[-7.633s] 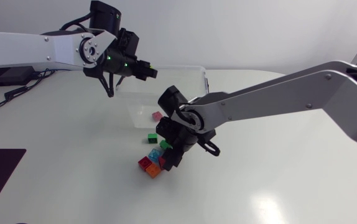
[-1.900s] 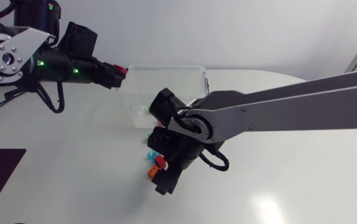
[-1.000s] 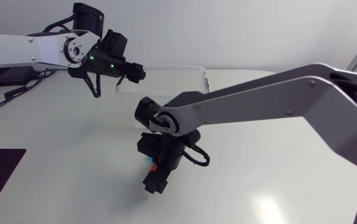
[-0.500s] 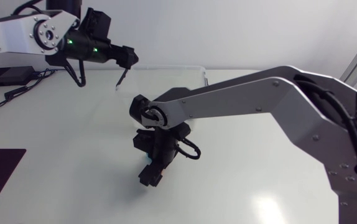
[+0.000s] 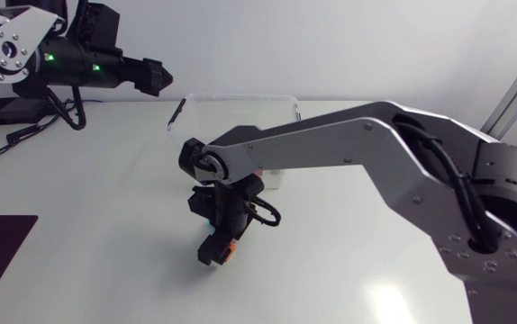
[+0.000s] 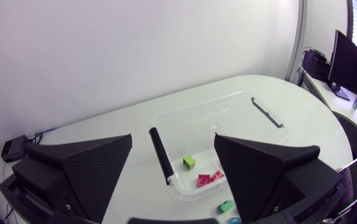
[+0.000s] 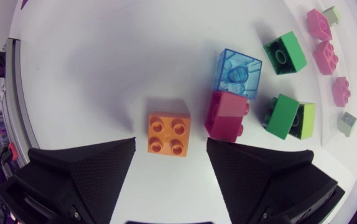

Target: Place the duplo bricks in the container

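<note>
Hovering — right hand (image 7: 170, 142) released | orange brick (image 7: 168, 132) under it, between the fingers (image 7: 97, 168)

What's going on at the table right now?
The right pincer is low over the loose bricks, open, with the orange brick just ahead of its fingers. The left pincer hangs open and empty, raised beside the container, which holds a green brick and pink ones.
</note>
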`<state>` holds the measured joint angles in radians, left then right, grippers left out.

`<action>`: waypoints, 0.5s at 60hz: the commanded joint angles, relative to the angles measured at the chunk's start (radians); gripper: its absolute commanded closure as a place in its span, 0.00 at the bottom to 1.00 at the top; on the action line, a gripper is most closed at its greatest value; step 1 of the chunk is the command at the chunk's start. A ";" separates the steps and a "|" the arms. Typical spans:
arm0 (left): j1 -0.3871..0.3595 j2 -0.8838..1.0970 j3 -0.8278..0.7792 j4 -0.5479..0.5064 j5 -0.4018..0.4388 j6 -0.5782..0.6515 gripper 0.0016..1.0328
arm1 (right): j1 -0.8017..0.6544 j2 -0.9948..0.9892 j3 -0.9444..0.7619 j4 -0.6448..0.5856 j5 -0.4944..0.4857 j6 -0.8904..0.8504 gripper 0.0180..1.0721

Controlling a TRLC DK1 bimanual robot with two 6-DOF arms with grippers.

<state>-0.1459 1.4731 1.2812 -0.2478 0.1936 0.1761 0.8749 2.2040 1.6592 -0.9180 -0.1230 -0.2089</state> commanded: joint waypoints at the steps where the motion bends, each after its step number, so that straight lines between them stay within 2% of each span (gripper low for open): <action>1: 0.019 -0.045 -0.040 -0.007 0.017 -0.003 0.11 | 0.021 0.039 0.022 -0.025 0.013 0.016 0.26; 6: 0.026 -0.065 -0.059 -0.007 0.023 -0.001 0.11 | 0.026 0.046 0.028 -0.025 0.022 0.017 0.33; 13: 0.035 -0.080 -0.077 -0.007 0.030 0.002 0.11 | 0.029 0.048 0.030 -0.024 0.031 0.022 0.47; 19: 0.037 -0.089 -0.083 -0.015 0.030 0.005 0.11 | 0.029 0.046 0.028 -0.022 0.034 0.023 0.62; 24: 0.042 -0.105 -0.092 -0.019 0.030 0.003 0.11 | 0.029 0.031 0.014 -0.012 0.037 0.025 0.80; 27: 0.042 -0.112 -0.095 -0.031 0.030 0.005 0.11 | 0.027 0.016 -0.001 -0.005 0.037 0.025 0.87; 30: 0.046 -0.125 -0.100 -0.042 0.030 0.005 0.11 | 0.027 -0.003 -0.018 0.002 0.037 0.025 0.88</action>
<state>-0.1127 1.3808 1.2098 -0.2745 0.2123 0.1795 0.8970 2.2234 1.6676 -0.9169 -0.0956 -0.2081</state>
